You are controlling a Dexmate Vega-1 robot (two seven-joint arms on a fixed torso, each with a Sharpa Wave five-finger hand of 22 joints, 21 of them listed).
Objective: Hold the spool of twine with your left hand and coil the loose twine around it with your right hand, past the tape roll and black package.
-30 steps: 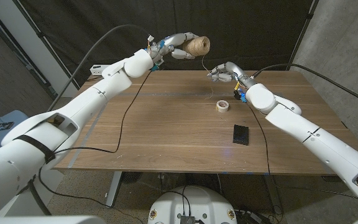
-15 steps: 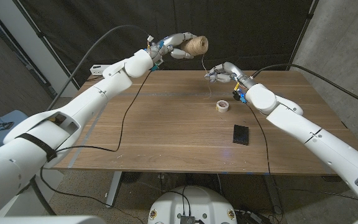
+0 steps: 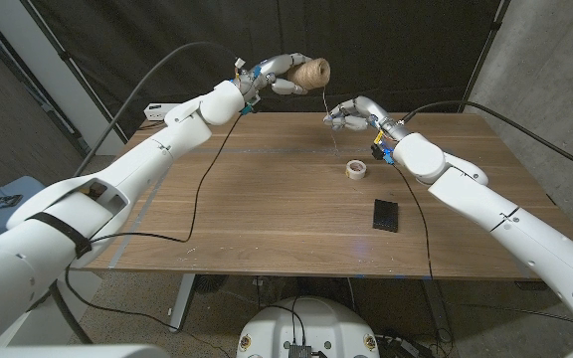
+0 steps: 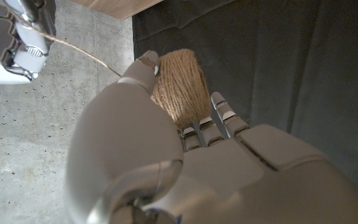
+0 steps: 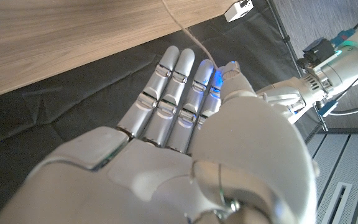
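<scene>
Since the earlier frames, right hand (image 3: 351, 114) has drifted slightly leftward along the counter's (image 3: 267, 209) far edge; spool barely shifts. Near to far: one black package (image 3: 386, 215) lies flat on the counter's right half. One tape roll (image 3: 356, 170) sits just beyond it. Right arm stretches forward, its hand above the far edge, fingers extended together, pinching one strand of loose twine (image 3: 330, 124). Left arm reaches farthest, raised past the far edge, left hand (image 3: 272, 72) wrapped around one spool of twine (image 3: 310, 73), held aloft off the counter.
</scene>
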